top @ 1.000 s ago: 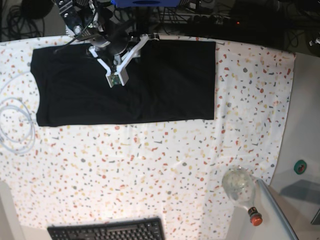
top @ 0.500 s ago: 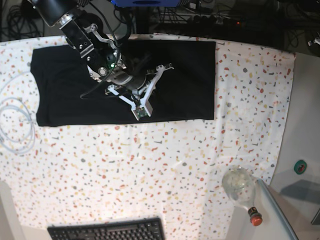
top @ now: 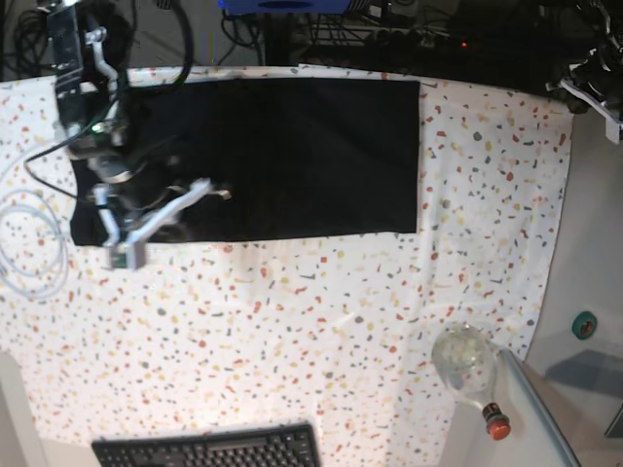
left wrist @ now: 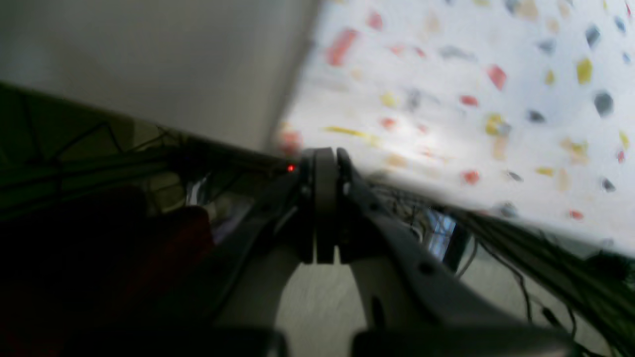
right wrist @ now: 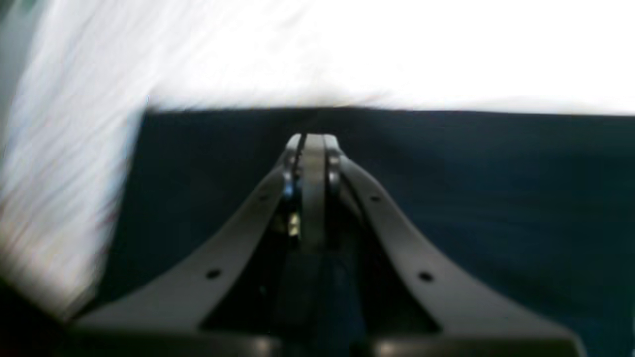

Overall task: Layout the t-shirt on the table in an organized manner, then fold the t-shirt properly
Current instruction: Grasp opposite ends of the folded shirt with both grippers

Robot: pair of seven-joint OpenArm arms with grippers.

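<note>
clenched empty, right claw (right wrist: 310,141) above the t-shirt (top: 292,156)'s 7 o'clock corner; i should part, then pinch.

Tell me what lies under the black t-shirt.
The t-shirt lies flat on the speckled table, whose flecked surface shows around its near, left and right edges. Whatever else might sit beneath the cloth is covered and cannot be seen.

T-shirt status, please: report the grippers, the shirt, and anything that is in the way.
Left gripper shut, empty, off the table edge. Right gripper shut over the t-shirt, grip unclear. Shirt flat, a rectangle. White cable coiled beside it.
</note>
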